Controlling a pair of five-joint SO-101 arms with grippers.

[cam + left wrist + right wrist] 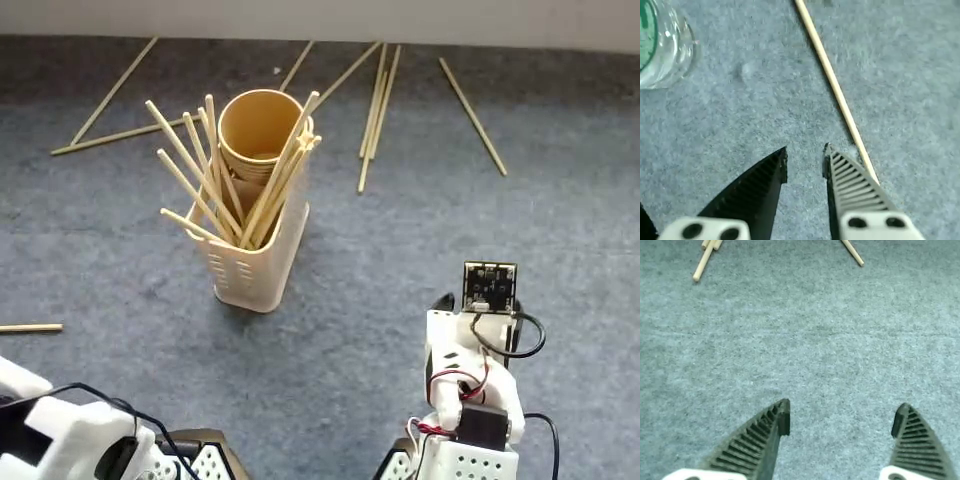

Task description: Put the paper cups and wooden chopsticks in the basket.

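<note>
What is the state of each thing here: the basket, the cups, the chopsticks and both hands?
basket: upright, holding cups and chopsticks.
paper cups: stacked, upright in the basket, mouth up.
chopsticks in basket: standing, leaning outward.
loose chopsticks: lying flat on the mat, outside the basket.
left hand: open, empty, beside a single chopstick.
right hand: open, empty.

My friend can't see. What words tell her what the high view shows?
A cream plastic basket stands on the grey table, holding a tan paper cup and a bunch of wooden chopsticks. More loose chopsticks lie on the table behind it, and two white robot arms sit at the near edge.
</note>
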